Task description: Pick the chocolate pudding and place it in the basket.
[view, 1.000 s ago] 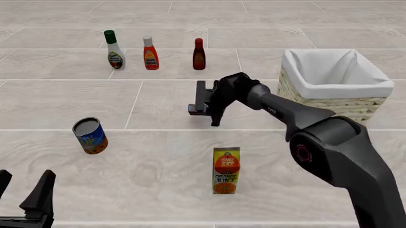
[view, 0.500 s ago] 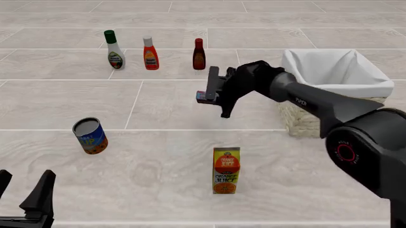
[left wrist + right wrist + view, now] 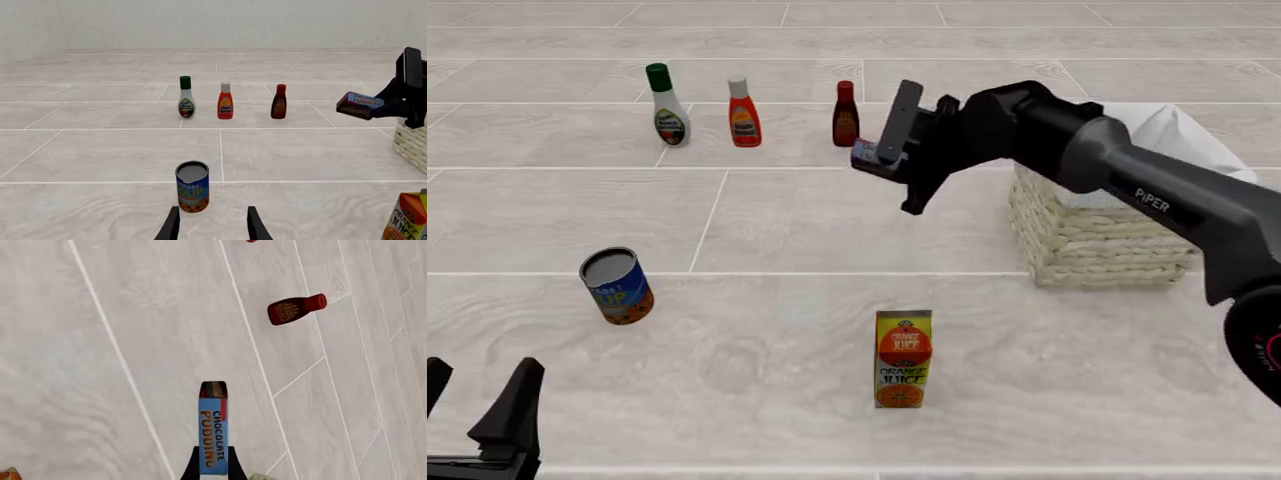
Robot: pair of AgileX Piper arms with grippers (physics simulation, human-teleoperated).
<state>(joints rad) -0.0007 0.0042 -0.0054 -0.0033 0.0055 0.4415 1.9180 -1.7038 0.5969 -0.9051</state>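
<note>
The chocolate pudding (image 3: pixel 866 153), a small dark box with a blue edge, is held in the air by my right gripper (image 3: pixel 884 157), which is shut on it. It hangs just left of the wicker basket (image 3: pixel 1092 243) with the white cloth lining, at about the height of its rim. In the right wrist view the pudding (image 3: pixel 213 432) sticks out from between the fingers above the floor. In the left wrist view the pudding (image 3: pixel 358 104) is at the far right, beside the basket (image 3: pixel 414 145). My left gripper (image 3: pixel 478 402) is open and empty at the near left.
An orange juice carton (image 3: pixel 904 358) stands in the near middle and a soup can (image 3: pixel 617 286) at the left. A white dressing bottle (image 3: pixel 669 106), a red bottle (image 3: pixel 743 113) and a dark red-brown bottle (image 3: pixel 845 115) stand in a row at the back.
My right gripper has lifted the pudding and carried it up, farther back and to the right, closer to the basket. The left arm has not moved.
</note>
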